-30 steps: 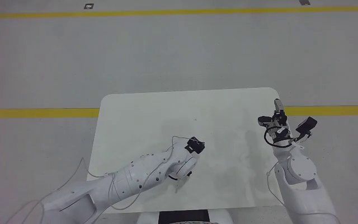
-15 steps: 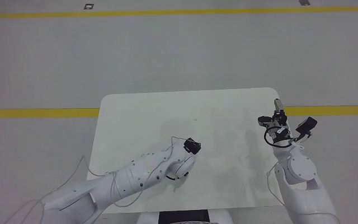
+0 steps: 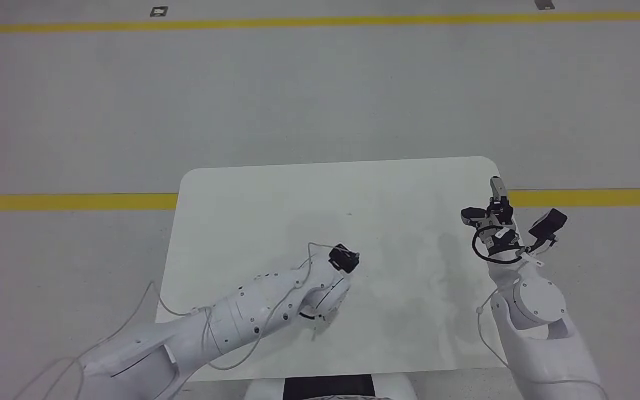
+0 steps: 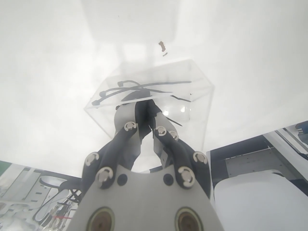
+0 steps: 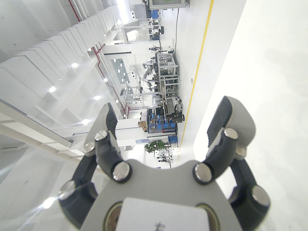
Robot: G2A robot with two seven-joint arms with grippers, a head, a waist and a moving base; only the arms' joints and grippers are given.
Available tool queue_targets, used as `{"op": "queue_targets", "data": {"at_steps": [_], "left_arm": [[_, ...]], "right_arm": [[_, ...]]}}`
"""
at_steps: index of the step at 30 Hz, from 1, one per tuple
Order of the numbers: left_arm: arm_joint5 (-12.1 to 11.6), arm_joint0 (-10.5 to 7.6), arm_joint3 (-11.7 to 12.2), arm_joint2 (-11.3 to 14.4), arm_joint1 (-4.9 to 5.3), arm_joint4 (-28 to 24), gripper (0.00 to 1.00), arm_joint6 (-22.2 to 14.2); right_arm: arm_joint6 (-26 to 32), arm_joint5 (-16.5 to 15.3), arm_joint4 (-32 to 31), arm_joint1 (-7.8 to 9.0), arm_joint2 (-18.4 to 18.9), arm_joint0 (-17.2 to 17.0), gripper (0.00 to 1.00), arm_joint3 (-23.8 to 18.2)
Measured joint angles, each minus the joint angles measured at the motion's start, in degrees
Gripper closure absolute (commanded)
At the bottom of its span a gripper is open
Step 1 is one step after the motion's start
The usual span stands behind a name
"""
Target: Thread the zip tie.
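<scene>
Near the middle of the worktop (image 3: 260, 205), a little toward 6 o'clock: left gripper (image 4: 144, 104), fingers drawn together to a bare slit, tips in a clear box (image 4: 201, 111) and up against a loose tangle of black zip ties (image 4: 146, 88). Cannot tell if actually pinching one; a thin strand jutting out just beside the fingers. Box walls near on either side of the fingers, far rim just past the tangle. Beyond that rim, toward 12 o'clock, a brown scrap (image 4: 162, 46) on the worktop, apart from the box.

From above: left arm (image 3: 250, 318) crossing the worktop's edge between 7 and 8 o'clock, with the 6 o'clock edge near behind the wrist. Broad white surface from 9 o'clock round through 12 to 1 o'clock, out to the rounded corners.

Over the edge around 2 o'clock: right gripper (image 5: 166, 106), spread wide. Holds nothing. Points toward 12 o'clock, along that edge. Hangs well apart from the left gripper and the box, a wide stretch of worktop between. At 4 o'clock, right arm (image 3: 535, 320), beside the corner and off the surface.

Around the worktop, pale floor (image 3: 320, 90), with one yellow stripe (image 3: 90, 201) meeting the sides near 10 and 2 o'clock and another across far 12 o'clock.
</scene>
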Motion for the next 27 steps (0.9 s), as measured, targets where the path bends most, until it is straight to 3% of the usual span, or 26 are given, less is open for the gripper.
{"op": "queue_targets", "data": {"at_steps": [5,9,20,27], "left_arm": [[0.0,0.1,-2.8,-1.2,0.71,-0.2,1.0,0.0],[0.0,0.19,-5.5,-2.3,1.89,-0.8,1.0,0.0],[0.0,-1.22,-13.7,-3.2,6.53,-9.4,1.0,0.0],[0.0,-4.42,-13.4,0.3,9.5,-14.2,1.0,0.0]], "right_arm": [[0.0,0.0,0.0,0.0,0.0,0.0,0.0,0.0],[0.0,0.0,0.0,0.0,0.0,0.0,0.0,0.0],[0.0,0.0,0.0,0.0,0.0,0.0,0.0,0.0],[0.0,0.0,0.0,0.0,0.0,0.0,0.0,0.0]]}}
